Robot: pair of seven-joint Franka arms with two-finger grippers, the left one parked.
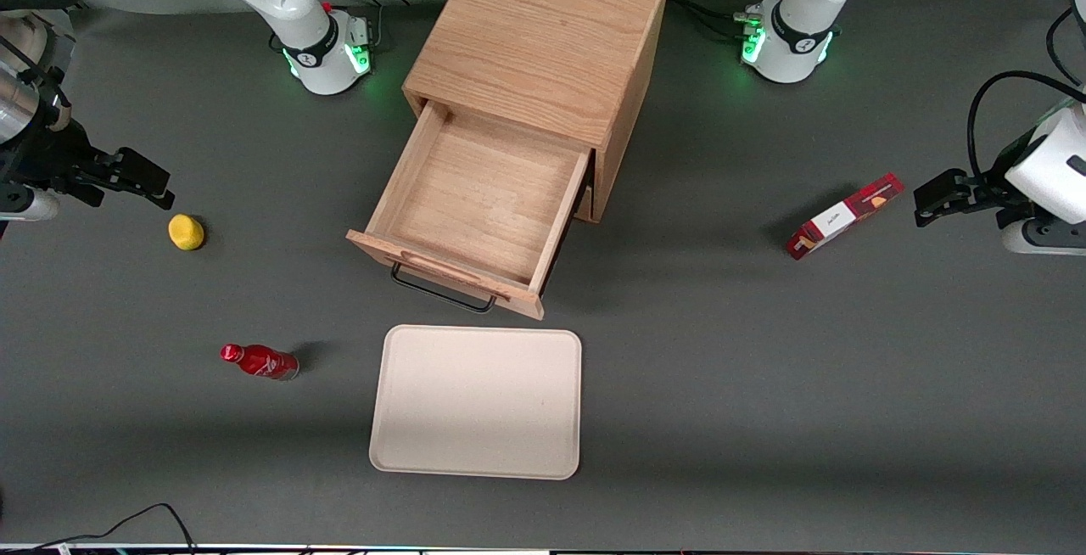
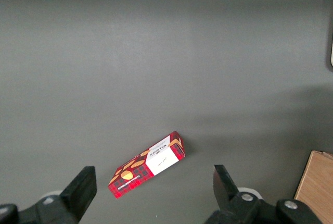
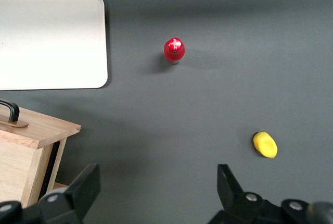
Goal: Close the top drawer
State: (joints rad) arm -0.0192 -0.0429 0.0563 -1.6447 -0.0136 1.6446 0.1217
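The top drawer (image 1: 479, 199) of the light-oak cabinet (image 1: 543, 37) is pulled far out and looks empty inside. Its front panel has a raised wooden lip with a black wire handle (image 1: 441, 292) under it. A corner of the drawer front (image 3: 36, 127) also shows in the right wrist view. My gripper (image 1: 157, 186) is open and empty. It hangs above the table at the working arm's end, well away from the drawer, high above the area around a yellow lemon (image 1: 186, 232).
A beige tray (image 1: 475, 402) lies in front of the drawer, nearer the front camera. A red bottle (image 1: 259, 361) lies beside the tray toward the working arm's end. A red snack box (image 1: 844, 215) lies toward the parked arm's end.
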